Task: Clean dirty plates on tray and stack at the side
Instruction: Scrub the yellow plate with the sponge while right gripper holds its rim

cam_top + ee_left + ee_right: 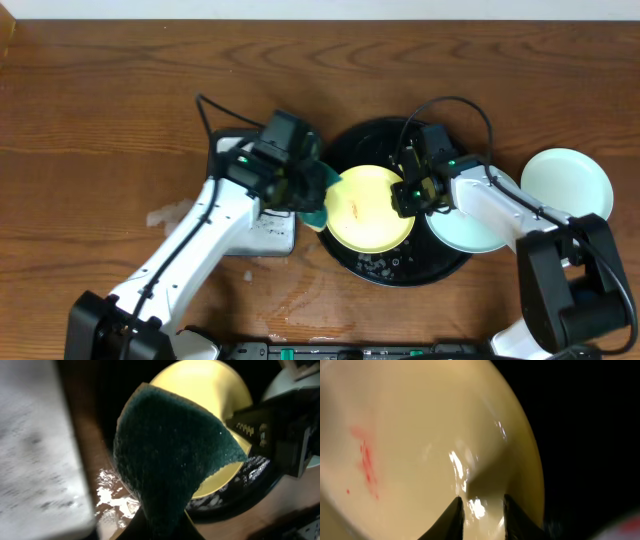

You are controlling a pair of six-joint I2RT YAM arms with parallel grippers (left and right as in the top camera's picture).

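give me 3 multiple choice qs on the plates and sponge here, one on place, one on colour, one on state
1. Where is the pale mint-white plate relative to the black tray?
a) on it
b) on the table, to the tray's right
c) on the table, to the tray's left

2. What colour is the sponge in the left gripper?
a) dark green
b) pink
c) orange

3. What state is the yellow plate in?
a) wiped spotless
b) broken in two
c) marked with a red smear

Answers:
1 b, the overhead view shows it on bare wood beyond the tray's right rim.
2 a, the left wrist view shows it dark green, close up.
3 c, the right wrist view shows red streaks on the plate's surface.
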